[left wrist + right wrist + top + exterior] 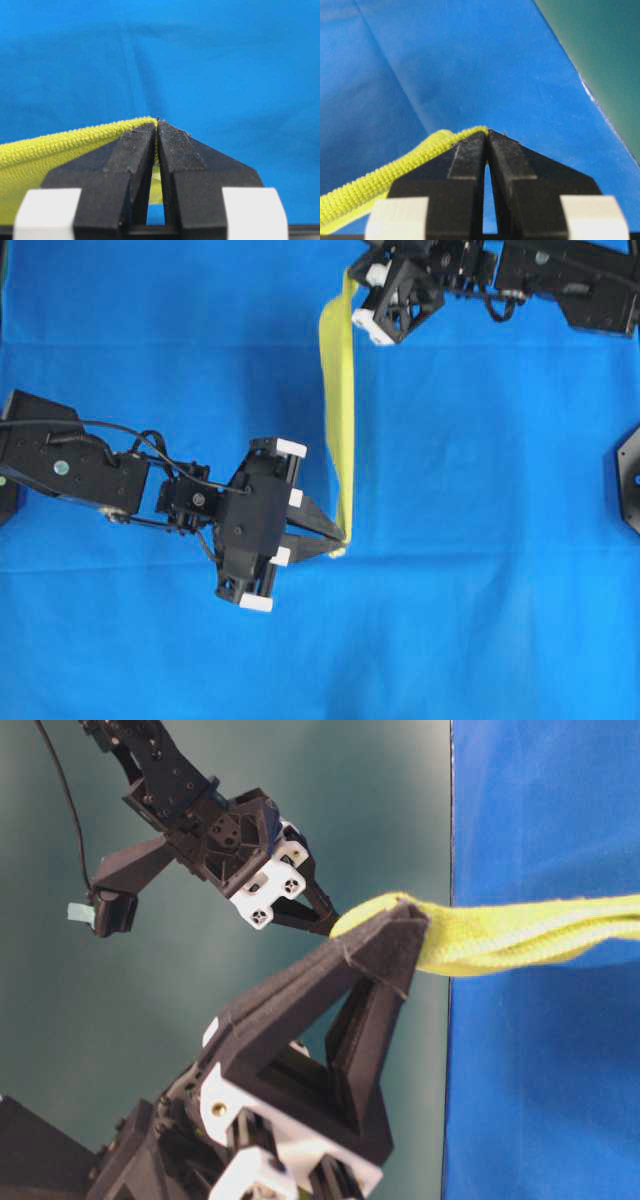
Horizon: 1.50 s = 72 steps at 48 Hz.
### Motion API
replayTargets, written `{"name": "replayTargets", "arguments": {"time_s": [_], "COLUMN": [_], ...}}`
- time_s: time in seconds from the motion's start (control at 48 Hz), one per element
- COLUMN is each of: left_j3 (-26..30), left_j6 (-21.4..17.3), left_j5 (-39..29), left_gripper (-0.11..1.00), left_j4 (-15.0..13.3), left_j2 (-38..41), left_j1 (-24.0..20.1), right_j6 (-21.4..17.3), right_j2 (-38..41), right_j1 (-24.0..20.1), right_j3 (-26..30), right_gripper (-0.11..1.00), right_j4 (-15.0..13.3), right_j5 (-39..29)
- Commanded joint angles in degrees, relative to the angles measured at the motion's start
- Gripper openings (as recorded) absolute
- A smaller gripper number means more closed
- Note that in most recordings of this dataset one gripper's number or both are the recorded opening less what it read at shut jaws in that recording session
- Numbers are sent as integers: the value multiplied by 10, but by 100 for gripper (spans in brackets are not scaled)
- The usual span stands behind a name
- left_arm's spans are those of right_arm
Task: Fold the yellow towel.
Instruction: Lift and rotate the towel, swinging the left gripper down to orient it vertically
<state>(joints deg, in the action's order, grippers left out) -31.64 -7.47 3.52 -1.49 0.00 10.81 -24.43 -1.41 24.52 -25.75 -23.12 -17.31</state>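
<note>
Yellow towel: stretched taut above the blue cloth, between both grippers.
Left gripper: fingers clenched on near corner.
Right gripper: fingers clenched on far corner.

Both arms are matte black, built from boxy angular segments. The left arm has a silver screw head on its broad link and thin black cables looping along it toward the wrist. The left gripper has two black wedge-shaped fingers with a rough, foam-like textured face, mounted on a frame with white blocks at its corners. The right gripper has the same build: open black framing, white blocks with small dark screw holes, and tapering black fingers. A pale tag sits on a part beside it.
</note>
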Motion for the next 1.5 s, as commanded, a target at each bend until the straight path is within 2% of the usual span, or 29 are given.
{"name": "replayTargets", "arguments": {"time_s": [0.0,0.208,0.5,0.625,0.729,0.938,1.125,1.251,1.376,1.48], "left_j3": [23,75,199,237,243,192,91,24,-20,-44], "left_j6": [-4,-19,-39,-38,-38,-11,1,30,61,70], "left_j5": [4,13,20,28,33,40,80,123,144,151], "left_gripper": [1,1,1,1,1,1,1,1,1,1], "left_j4": [1,1,1,0,0,1,-2,-2,-2,-2], "left_j2": [-3,46,149,187,201,185,150,124,107,98], "left_j1": [20,20,18,18,18,14,15,18,20,20], "right_j6": [1,-4,-7,-7,-6,-6,-6,-6,-6,-6], "right_j2": [-13,-60,-168,-197,-197,-141,-60,-11,29,51], "right_j1": [15,33,57,58,57,57,47,36,22,14], "right_j3": [4,-59,-177,-202,-207,-182,-127,-88,-49,-29], "right_gripper": [2,2,2,2,2,2,2,2,2,2], "right_j4": [-5,-5,-5,-5,-5,-5,-5,-5,-5,-4], "right_j5": [0,-2,-4,-18,-24,4,38,47,47,47]}}
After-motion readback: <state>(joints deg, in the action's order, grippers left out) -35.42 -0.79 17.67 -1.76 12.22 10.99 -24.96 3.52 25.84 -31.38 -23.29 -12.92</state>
